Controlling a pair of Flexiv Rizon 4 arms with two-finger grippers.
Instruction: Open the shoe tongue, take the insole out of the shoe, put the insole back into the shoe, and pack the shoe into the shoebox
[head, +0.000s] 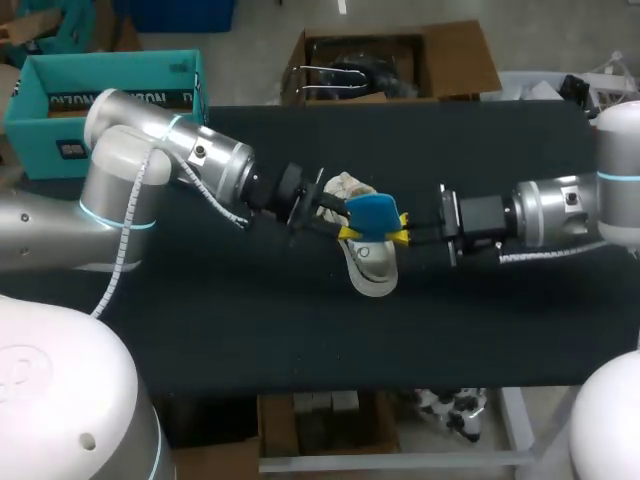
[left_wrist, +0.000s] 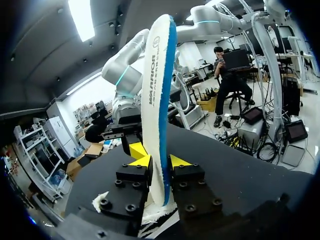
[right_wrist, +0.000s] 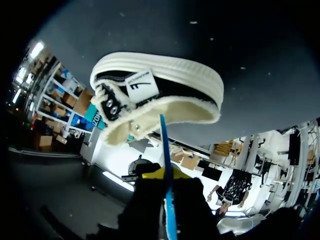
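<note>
Here the left hand (left_wrist: 161, 162) clamps the insole (left_wrist: 159, 90) just above the shoe (head: 370, 268) at mid-desk (head: 250, 330), and the right hand (right_wrist: 166, 175) pinches it too. If either hand pulls unevenly, the soft insole may buckle, slip free, or miss the shoe's opening.

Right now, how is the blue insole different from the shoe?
The insole is thin, flat, blue and white; the shoe is chunky, cream and black. The insole stands up in my left hand; the shoe rests on the table. Both have a long foot shape.
</note>
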